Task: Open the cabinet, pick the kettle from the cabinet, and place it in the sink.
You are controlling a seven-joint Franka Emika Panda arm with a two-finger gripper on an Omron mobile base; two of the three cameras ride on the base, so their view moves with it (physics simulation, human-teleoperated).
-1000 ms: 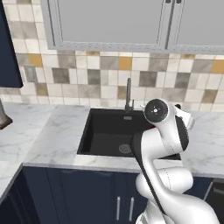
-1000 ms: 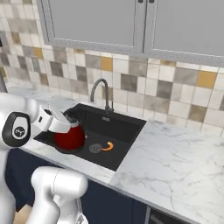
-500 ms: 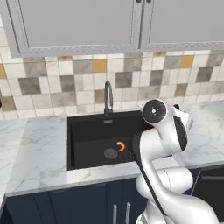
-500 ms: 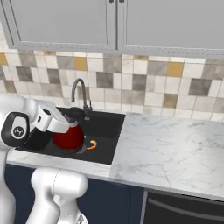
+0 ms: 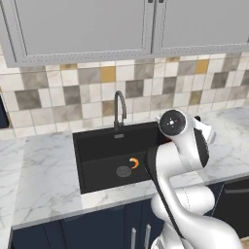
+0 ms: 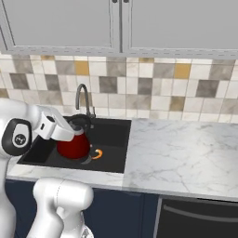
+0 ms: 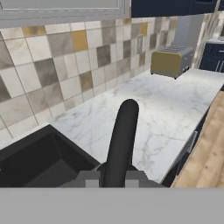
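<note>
The red kettle [image 6: 73,146] hangs low over the black sink [image 6: 114,139], near its metal drain [image 5: 123,170]. My gripper [image 6: 77,127] is shut on the kettle's dark arched handle [image 7: 122,138], which rises between my fingertips [image 7: 91,177] in the hand view. I cannot tell whether the kettle's base touches the basin floor. The basin [image 5: 99,146] lies in front of my arm in the left base view, with the gooseneck faucet [image 5: 119,105] behind it. A sliver of the navy cabinet [image 5: 2,115] shows at the left edge; its door is out of view.
A small orange curved piece [image 5: 134,163] lies by the drain. Light grey wall cabinets [image 6: 116,23] hang above the tiled wall. White marble counter [image 6: 181,153] runs right of the sink, with a toaster [image 7: 171,61] farther along. A dark appliance front [image 6: 200,218] sits below.
The whole picture has shifted, so the base has moved: the sink now sits more centrally ahead. The kettle stays in my shut gripper over the basin.
</note>
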